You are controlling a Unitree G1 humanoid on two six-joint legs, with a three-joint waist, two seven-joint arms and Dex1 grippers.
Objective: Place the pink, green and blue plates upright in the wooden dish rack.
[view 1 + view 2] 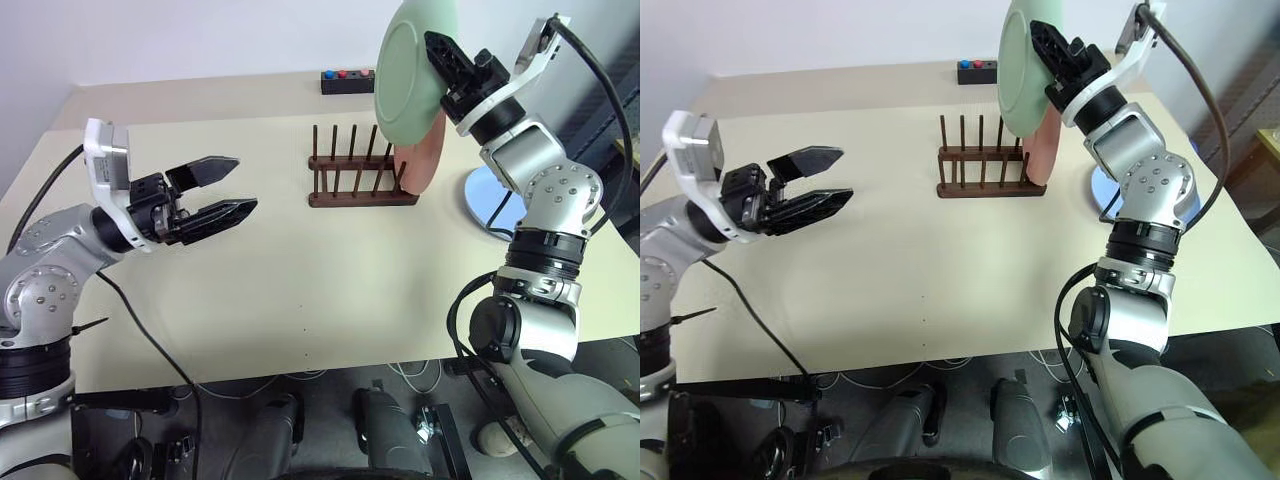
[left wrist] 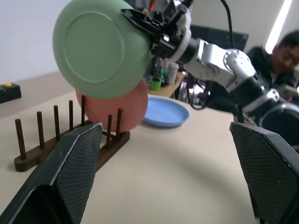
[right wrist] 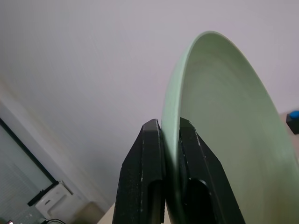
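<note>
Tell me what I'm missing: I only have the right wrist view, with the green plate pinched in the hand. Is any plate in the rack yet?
Observer: Yes, the pink plate stands upright at the right end of the rack.
Operator: Where's the blue one?
Observer: The blue plate lies flat on the table, right of the rack.
Operator: And the left hand?
Observer: The left hand is open and empty, over the table left of the rack.
</note>
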